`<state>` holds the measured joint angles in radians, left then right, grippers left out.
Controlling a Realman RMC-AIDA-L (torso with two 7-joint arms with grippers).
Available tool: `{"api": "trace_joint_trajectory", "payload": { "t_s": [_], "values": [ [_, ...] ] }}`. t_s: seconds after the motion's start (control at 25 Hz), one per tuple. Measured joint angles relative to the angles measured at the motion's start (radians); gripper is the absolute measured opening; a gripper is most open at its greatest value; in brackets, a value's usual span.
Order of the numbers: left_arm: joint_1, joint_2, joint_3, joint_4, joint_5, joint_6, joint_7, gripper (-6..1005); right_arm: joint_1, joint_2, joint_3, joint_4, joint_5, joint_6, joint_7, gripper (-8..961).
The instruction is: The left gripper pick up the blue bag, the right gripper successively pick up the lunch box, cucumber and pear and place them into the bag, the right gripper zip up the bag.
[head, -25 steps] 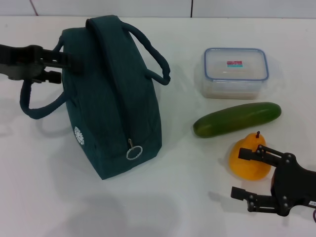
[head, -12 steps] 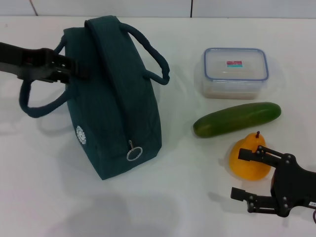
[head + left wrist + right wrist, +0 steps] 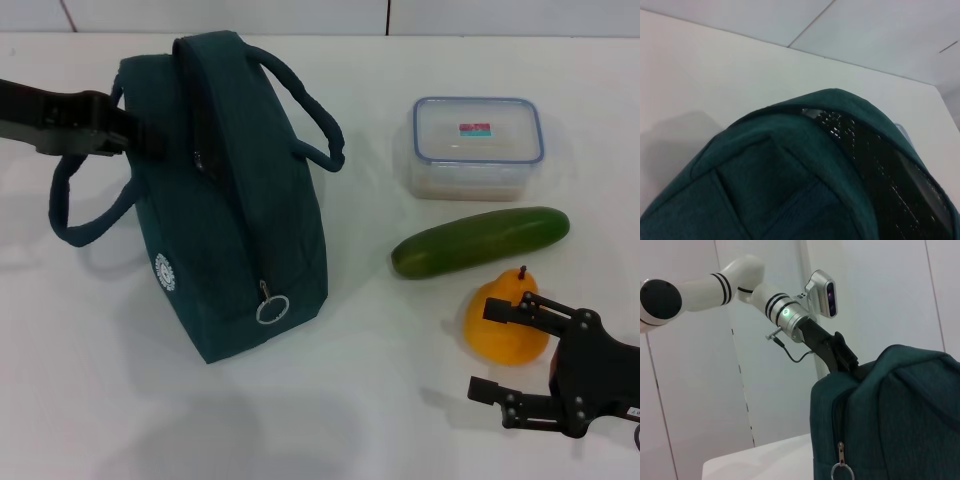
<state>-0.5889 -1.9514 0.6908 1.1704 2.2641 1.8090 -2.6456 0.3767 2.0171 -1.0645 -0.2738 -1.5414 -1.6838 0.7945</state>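
Observation:
The blue bag stands on the white table, zipper ring toward me, and is open a little at its far top. My left gripper is closing on the bag's upper far-left edge, by the left handle. The left wrist view shows the bag's top and dark lining up close. The right wrist view shows the bag with the left gripper on it. The lunch box, cucumber and pear lie to the right. My right gripper is open beside the pear.
The table's far edge meets a pale wall behind the bag and the lunch box. White tabletop lies between the bag and the right gripper. The left arm reaches in from the left.
My left gripper has barely moved at the bag's top edge and is closing on it. The bag's top corner and left handle have shifted slightly. The right arm has not moved.

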Motion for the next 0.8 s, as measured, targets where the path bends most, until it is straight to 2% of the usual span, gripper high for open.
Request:
{"api": "trace_joint_trajectory", "payload": {
  "t_s": [0.16, 0.28, 0.4, 0.56, 0.68, 0.8],
  "values": [
    [0.0, -0.005, 0.003, 0.004, -0.003, 0.003, 0.007, 190, -0.001, 0.0, 0.0, 0.003, 0.023, -0.001, 0.004, 831],
    [0.004, -0.005, 0.0, 0.005, -0.032, 0.003, 0.008, 58, -0.006, 0.0, 0.0, 0.033, 0.107, -0.006, 0.015, 831],
    [0.008, -0.001, -0.001, 0.007, -0.049, 0.003, 0.008, 50, -0.012, -0.001, 0.0, 0.09, 0.276, -0.014, 0.068, 830],
    [0.009, 0.001, -0.002, 0.007, -0.064, 0.004, 0.007, 42, -0.007, -0.001, 0.0, 0.166, 0.48, 0.017, 0.263, 829],
    [0.008, 0.001, -0.002, 0.007, -0.075, 0.004, 0.008, 42, -0.001, -0.001, 0.0, 0.194, 0.581, 0.115, 0.478, 828],
    [0.006, 0.002, -0.002, 0.007, -0.078, 0.002, 0.008, 42, 0.007, 0.002, 0.0, 0.195, 0.618, 0.213, 0.652, 827]
  ]
}}
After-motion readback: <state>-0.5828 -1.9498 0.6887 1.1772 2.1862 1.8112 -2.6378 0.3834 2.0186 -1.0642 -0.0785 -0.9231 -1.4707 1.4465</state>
